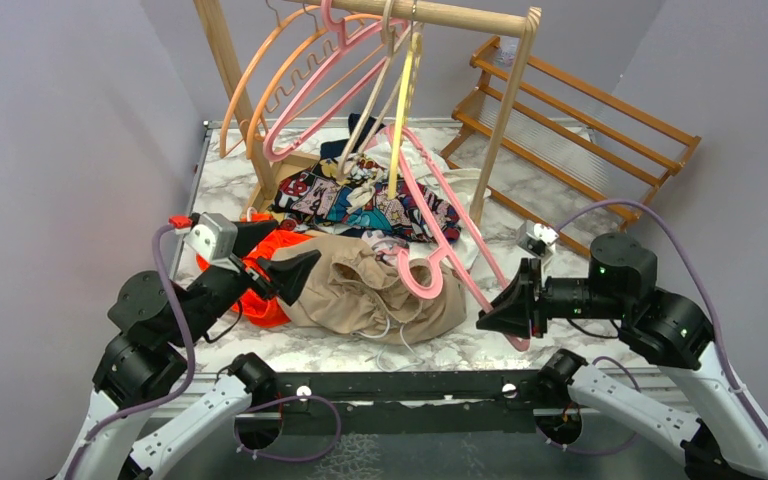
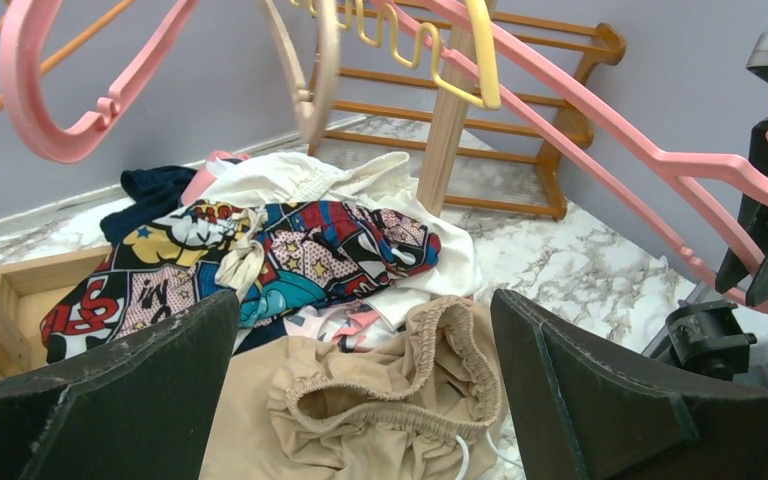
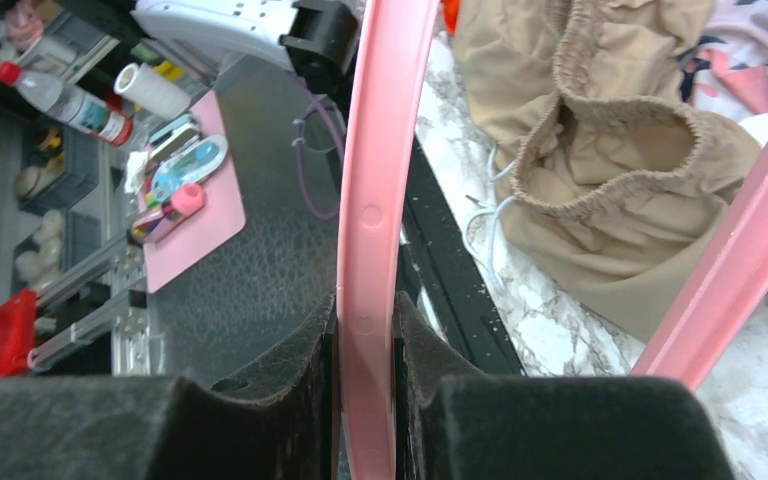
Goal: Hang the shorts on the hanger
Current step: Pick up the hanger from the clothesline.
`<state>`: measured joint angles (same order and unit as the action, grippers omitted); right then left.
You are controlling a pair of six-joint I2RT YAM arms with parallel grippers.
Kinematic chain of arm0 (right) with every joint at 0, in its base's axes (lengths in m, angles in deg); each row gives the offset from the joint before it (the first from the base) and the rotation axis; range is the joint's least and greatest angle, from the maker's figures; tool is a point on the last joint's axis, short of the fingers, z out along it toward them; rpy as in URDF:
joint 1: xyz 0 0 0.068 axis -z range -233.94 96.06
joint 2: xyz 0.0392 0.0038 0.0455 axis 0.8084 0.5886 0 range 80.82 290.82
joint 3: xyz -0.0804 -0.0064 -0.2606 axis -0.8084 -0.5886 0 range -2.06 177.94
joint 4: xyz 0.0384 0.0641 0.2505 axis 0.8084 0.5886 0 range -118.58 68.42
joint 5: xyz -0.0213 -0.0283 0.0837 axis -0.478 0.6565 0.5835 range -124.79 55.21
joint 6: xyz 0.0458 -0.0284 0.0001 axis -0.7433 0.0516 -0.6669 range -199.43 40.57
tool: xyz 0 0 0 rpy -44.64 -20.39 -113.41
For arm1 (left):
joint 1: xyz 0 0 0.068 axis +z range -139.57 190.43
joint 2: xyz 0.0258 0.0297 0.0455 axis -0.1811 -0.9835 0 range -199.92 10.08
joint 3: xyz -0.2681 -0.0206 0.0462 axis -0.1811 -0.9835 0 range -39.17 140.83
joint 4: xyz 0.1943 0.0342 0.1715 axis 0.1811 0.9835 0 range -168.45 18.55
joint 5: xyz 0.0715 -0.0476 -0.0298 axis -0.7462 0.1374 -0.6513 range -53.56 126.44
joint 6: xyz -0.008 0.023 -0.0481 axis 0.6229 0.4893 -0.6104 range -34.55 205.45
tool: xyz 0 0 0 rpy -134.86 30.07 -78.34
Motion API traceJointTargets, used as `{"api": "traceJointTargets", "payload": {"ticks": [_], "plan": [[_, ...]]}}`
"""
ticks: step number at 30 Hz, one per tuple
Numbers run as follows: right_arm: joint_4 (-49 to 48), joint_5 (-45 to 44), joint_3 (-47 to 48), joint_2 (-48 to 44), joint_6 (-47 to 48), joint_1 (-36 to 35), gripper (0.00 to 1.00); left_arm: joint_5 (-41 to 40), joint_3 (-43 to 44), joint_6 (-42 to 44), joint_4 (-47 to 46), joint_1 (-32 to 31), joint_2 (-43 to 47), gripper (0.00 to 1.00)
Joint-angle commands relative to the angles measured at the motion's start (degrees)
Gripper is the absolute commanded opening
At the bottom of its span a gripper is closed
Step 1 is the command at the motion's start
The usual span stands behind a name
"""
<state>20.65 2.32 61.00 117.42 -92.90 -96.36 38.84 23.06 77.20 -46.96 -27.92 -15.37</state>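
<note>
The beige shorts [image 1: 360,290] lie crumpled near the table's front edge, waistband gaping open [image 2: 390,385] with the white drawstring trailing out. My right gripper [image 1: 513,318] is shut on one arm of the pink hanger [image 1: 438,195], which slants over the right side of the shorts, its hook [image 1: 422,275] in the air above the fabric. In the right wrist view the pads [image 3: 325,370] pinch the hanger's bar [image 3: 370,200], and the shorts [image 3: 610,170] lie beyond. My left gripper [image 1: 278,255] hovers wide open just left of the shorts, its fingers [image 2: 110,400] high in the air with nothing between them.
A bright orange garment [image 1: 260,300] lies under the left arm. A comic-print cloth [image 1: 360,205] and white clothes are piled behind the shorts. The wooden rail [image 1: 460,15] carries orange, pink [image 1: 310,110] and yellow hangers. A slatted wooden rack [image 1: 580,110] stands back right.
</note>
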Motion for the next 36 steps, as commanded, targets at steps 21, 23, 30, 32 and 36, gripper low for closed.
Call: {"api": "traceJointTargets", "payload": {"ticks": [21,23,30,32,36], "plan": [[-5.2,-0.6,2.6,-4.7,-3.3,0.0,0.01,4.1,-2.4,-1.9,-6.0,0.2,-3.0,0.99],[-4.1,2.4,3.9,-5.1,-2.6,0.0,0.01,4.2,-1.0,-1.0,-6.0,0.2,-3.4,0.99],[-2.6,12.5,5.3,-5.4,-2.0,0.0,0.01,6.5,3.1,0.8,-6.8,0.2,-3.7,0.99],[-4.3,15.6,3.5,-5.7,-2.8,0.0,0.01,8.1,3.4,0.0,-7.8,0.2,-3.5,0.99],[-9.0,19.6,-0.3,-6.1,-5.2,0.0,0.01,13.0,2.9,-2.8,-10.9,0.2,-3.3,0.99]]}}
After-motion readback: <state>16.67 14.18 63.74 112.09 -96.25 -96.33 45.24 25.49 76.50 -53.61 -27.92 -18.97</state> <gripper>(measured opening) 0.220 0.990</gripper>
